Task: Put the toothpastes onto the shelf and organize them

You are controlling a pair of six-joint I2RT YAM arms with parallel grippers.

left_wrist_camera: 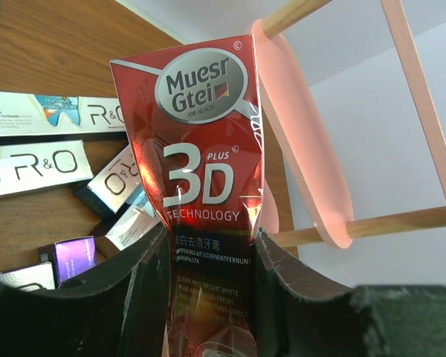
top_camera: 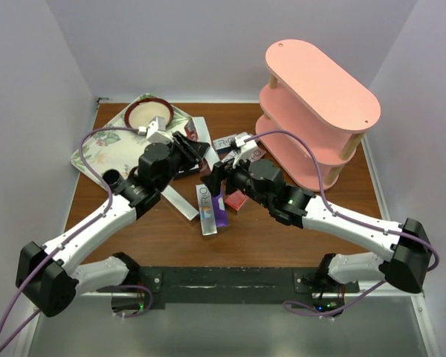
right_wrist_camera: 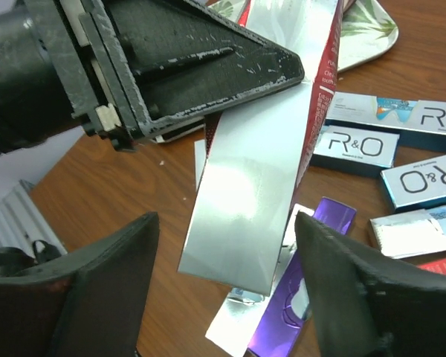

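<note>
**One red toothpaste box (left_wrist_camera: pixel 201 171) held above the desk (top_camera: pixel 282 238)**

The left fingers (left_wrist_camera: pixel 137 286) are clenched on the lower part of this box, and it lies roughly level between them, near the pink shelf (top_camera: pixel 321 82). Its front reads "Muesr Gtei", "3D PLUS TECHNOLOGY" and, lower, "CLEAN AND BRIGHT WHITE". The right fingers (right_wrist_camera: pixel 111 275) are spread on both sides of the box's silver face and are not closed on it. Several silver and blue boxes (left_wrist_camera: pixel 33 163) printed "R&O" lie flat on the desk, with a purple box (right_wrist_camera: pixel 305 297) beside them.
</note>
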